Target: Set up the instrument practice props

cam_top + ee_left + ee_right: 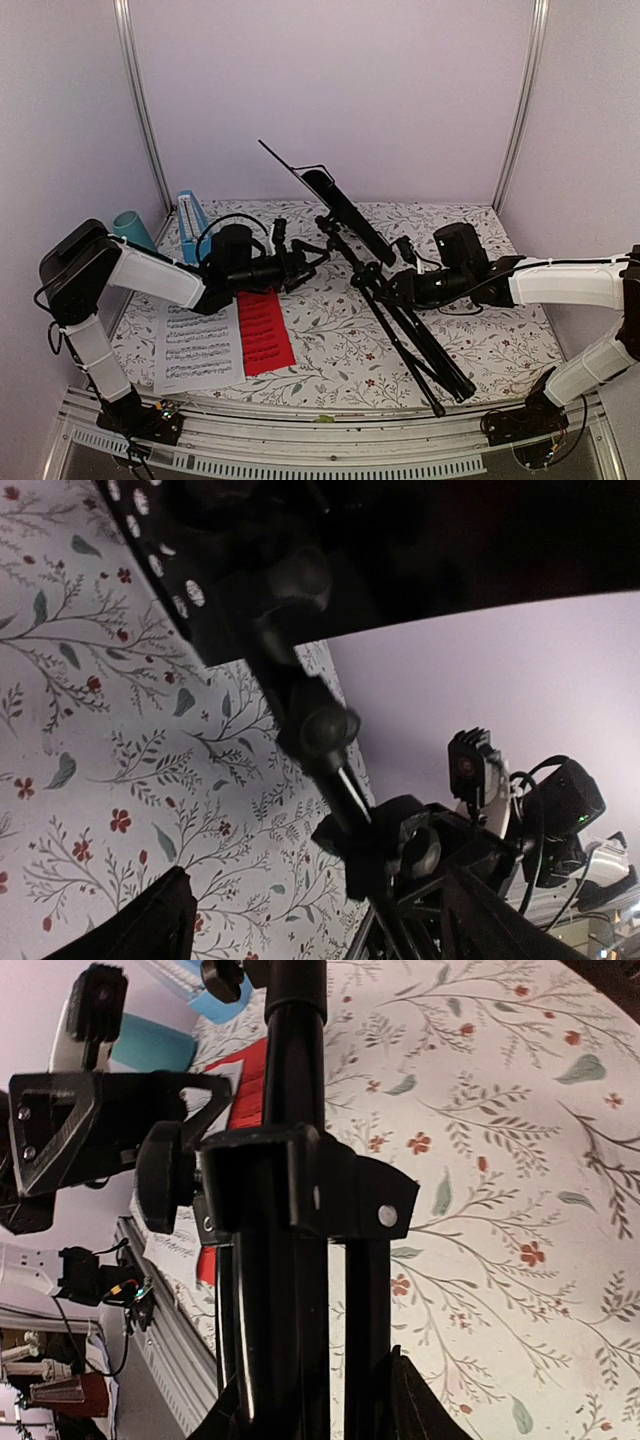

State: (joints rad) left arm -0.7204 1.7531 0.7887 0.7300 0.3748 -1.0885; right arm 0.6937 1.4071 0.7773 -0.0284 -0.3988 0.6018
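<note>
Left fingers [300, 265]: standing wide, holding nothing;
Right fingers [392, 285]: I'm clamping the stand [345, 215];
Risk: it's leaning; my single grip slipping, it's swinging down onto the table [330, 350]

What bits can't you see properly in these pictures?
- Blue metronome: top view, partly behind the left arm.
- Teal cup: top view, bottom hidden by the same arm.
- White sheet: top view, notes too small to read.
- Music stand: right wrist view, both ends cut off by the edges.
</note>
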